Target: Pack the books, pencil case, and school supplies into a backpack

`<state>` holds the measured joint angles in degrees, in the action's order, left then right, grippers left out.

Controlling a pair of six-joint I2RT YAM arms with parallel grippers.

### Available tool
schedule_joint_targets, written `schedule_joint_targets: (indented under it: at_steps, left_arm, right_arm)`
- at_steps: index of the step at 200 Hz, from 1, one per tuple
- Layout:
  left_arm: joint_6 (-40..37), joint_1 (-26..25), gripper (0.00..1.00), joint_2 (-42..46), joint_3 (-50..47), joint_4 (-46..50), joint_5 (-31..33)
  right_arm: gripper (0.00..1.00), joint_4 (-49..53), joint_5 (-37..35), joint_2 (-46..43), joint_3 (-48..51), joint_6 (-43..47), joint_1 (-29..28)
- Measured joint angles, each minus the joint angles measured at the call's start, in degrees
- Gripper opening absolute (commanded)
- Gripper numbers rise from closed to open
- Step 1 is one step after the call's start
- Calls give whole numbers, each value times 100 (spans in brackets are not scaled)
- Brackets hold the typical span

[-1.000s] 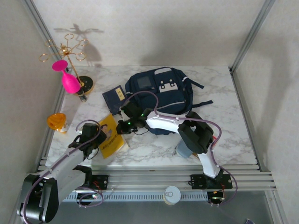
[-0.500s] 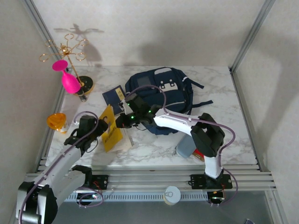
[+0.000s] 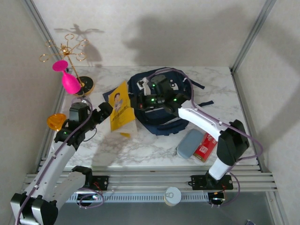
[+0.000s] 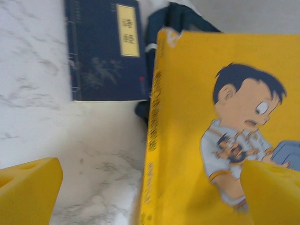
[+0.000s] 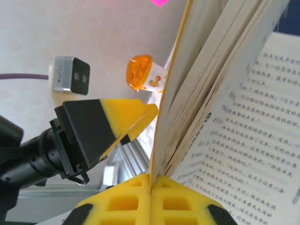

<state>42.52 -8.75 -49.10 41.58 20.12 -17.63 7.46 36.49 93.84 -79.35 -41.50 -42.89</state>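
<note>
The yellow book (image 3: 122, 109) hangs upright over the table just left of the navy backpack (image 3: 168, 123). My right gripper (image 3: 136, 104) is shut on the yellow book's cover edge (image 5: 161, 140), and its pages fan open. My left gripper (image 3: 105, 111) stands open beside the book, its fingers wide apart in front of the cover (image 4: 206, 136). The navy book (image 4: 104, 47) lies flat on the marble behind it. The grey-blue pencil case (image 3: 190, 143) and the red pack of school supplies (image 3: 205, 146) lie side by side at the front right.
An orange cup (image 3: 56, 121) stands at the table's left edge. A pink goblet (image 3: 70, 82) and a gold wire stand (image 3: 70, 51) occupy the back left corner. Bare marble (image 3: 140, 150) stretches along the front.
My left gripper has opened and let go of the yellow book. My right gripper has carried the book up and back toward the backpack, uncovering the pencil case and the red pack.
</note>
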Motion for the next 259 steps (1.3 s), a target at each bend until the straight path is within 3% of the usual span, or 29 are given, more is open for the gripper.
schedule_joint_targets:
  at_steps: [51,110,156,188,206,230,259]
  left_arm:
    - [459,-131,97,-238,-22,-1003,-1071]
    - [1200,-1010,88,-938,-328,-3018,-1665]
    - [1631,-1335,65,-1421,-328,-3943,-1716]
    - [1698,-1574,38,-1552,-291,-4183,-1652]
    - [1665,-1672,29,-1639,-256,-4212,-1576]
    - [1683,-1757,16,-1764,-166,-4218,-1532]
    - [1731,-1823,2,-1932,-52,-4354,-1543]
  right_arm:
    - [0,-444,654,-802,557,-260,793]
    - [0,-1110,1270,-1014,1102,-673,1257]
    - [0,-1237,1480,-1056,1266,-713,1445]
    - [0,-1167,1521,-1224,1598,-509,1705]
    - [0,-981,1469,-1231,1668,-339,1764]
    - [15,-772,1386,-1237,1696,-120,1812]
    - [49,-411,1139,-1353,1716,273,1873]
